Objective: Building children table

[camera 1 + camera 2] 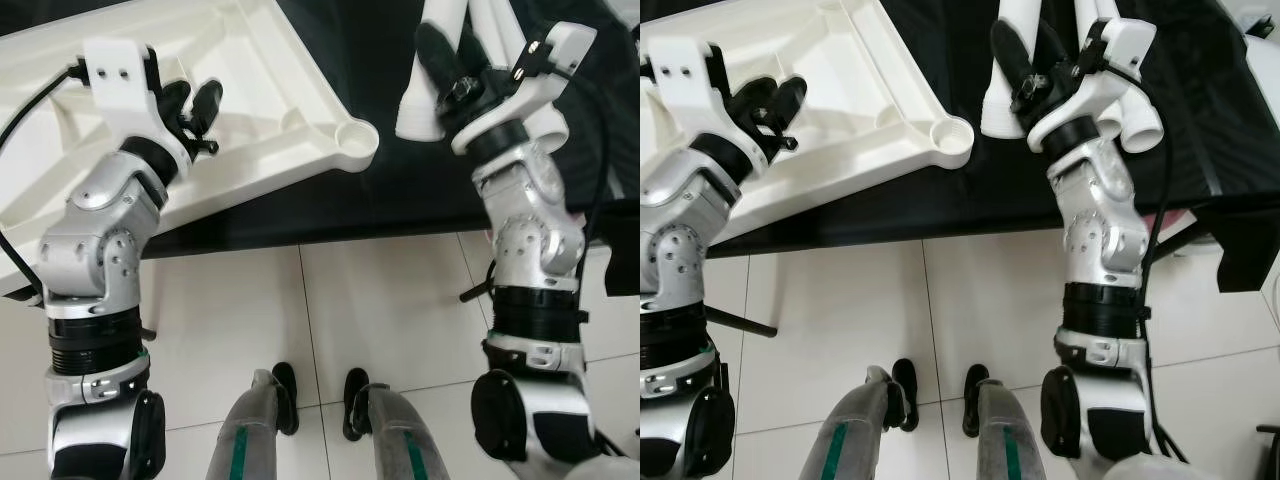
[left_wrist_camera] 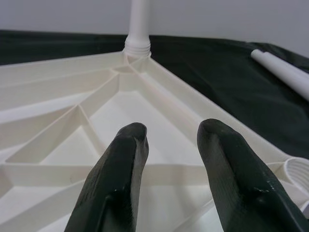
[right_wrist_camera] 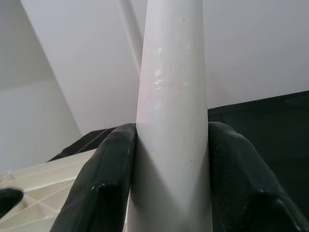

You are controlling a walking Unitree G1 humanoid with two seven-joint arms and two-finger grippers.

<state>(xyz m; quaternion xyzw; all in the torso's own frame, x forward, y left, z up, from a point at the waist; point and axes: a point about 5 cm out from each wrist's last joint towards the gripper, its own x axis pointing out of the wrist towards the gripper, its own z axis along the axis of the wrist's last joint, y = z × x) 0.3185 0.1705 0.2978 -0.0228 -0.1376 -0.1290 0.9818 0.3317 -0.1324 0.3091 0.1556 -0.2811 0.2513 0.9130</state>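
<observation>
The white plastic table top (image 1: pixel 250 100) lies upside down on a black-covered surface, ribs facing up, with an empty round socket (image 1: pixel 356 140) at its near corner. My left gripper (image 1: pixel 195 100) hovers open over the ribbed underside, holding nothing. In the left wrist view, one white leg (image 2: pixel 136 29) stands in the far corner socket. My right gripper (image 1: pixel 1025 60) is shut on another white leg (image 3: pixel 174 121), held up off the surface, right of the near corner socket. Both fingers (image 3: pixel 104 179) press its sides.
More white legs (image 1: pixel 1130 110) lie on the black cloth behind my right gripper. The surface's front edge (image 1: pixel 330 232) meets a white tiled floor (image 1: pixel 380 300), where my feet stand. A dark object (image 1: pixel 1240 250) hangs at the right.
</observation>
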